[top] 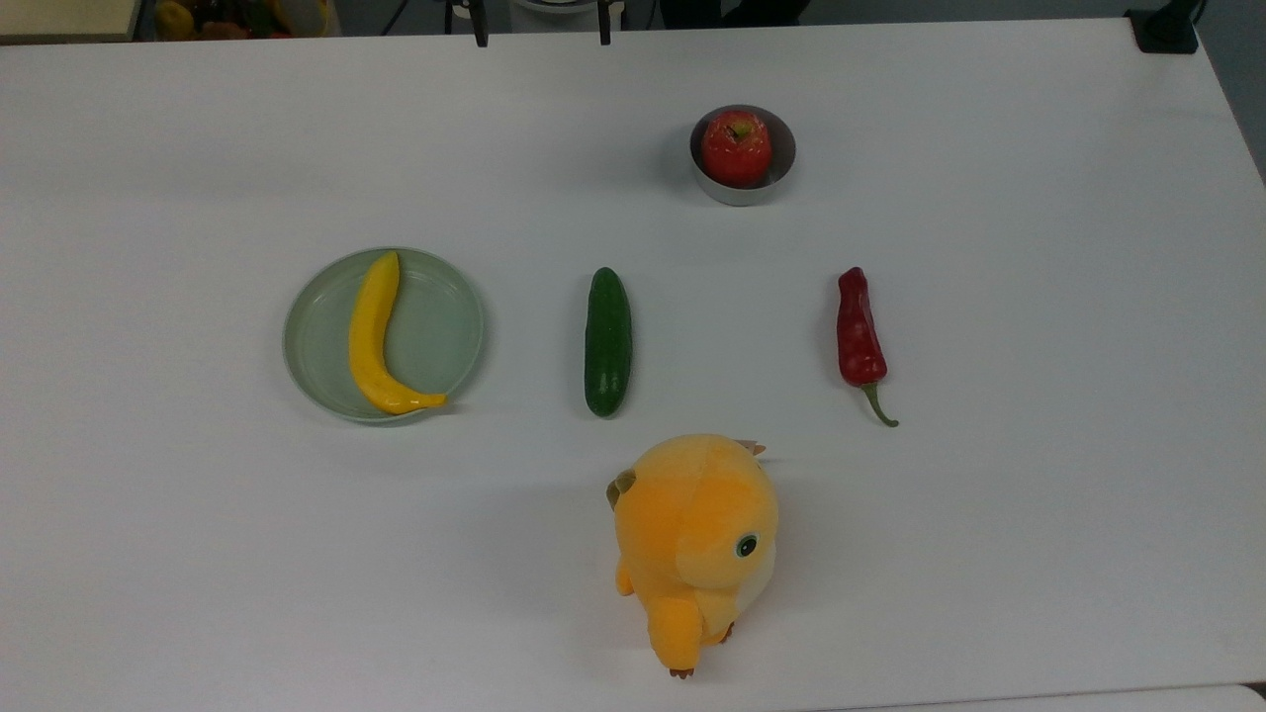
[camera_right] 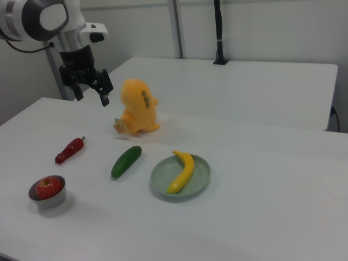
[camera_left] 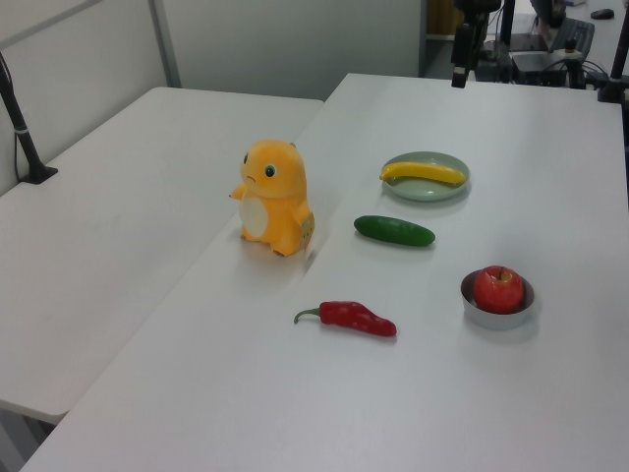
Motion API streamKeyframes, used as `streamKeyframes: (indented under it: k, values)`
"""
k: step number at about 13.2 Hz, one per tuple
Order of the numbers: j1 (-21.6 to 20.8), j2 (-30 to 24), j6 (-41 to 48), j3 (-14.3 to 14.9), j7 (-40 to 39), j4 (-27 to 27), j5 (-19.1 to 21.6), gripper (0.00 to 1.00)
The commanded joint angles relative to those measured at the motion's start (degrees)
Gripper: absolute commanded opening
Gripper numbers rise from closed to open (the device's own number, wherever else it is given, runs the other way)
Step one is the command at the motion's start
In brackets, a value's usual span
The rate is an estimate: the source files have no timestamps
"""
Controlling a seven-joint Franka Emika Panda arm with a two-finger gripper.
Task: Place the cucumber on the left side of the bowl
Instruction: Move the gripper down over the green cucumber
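Cucumber (top: 607,342) | short, smooth, dark green | rounded ends | lying flat

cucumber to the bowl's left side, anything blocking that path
Nothing visible blocks it. In the top view the cucumber lies alone on the white table, and the stretch from it up to the top view's left of the bowl is bare. The apple sits inside the bowl, not beside it.

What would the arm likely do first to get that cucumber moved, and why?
Probably swing over and lower onto the cucumber: the gripper hangs open above the table, well away from it, holding nothing, and the cucumber lies free between plate and chili.
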State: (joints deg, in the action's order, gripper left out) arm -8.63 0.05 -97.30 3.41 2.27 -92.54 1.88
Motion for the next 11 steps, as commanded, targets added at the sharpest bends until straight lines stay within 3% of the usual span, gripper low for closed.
streamKeyframes:
  k: [1, 11]
  values:
    - [-1.21, -0.49, -1.22, 2.29, -1.12, -1.24, 0.32, 1.00]
    - [-1.12, -0.84, -0.53, 3.62, -1.48, -1.24, 0.50, 1.00]
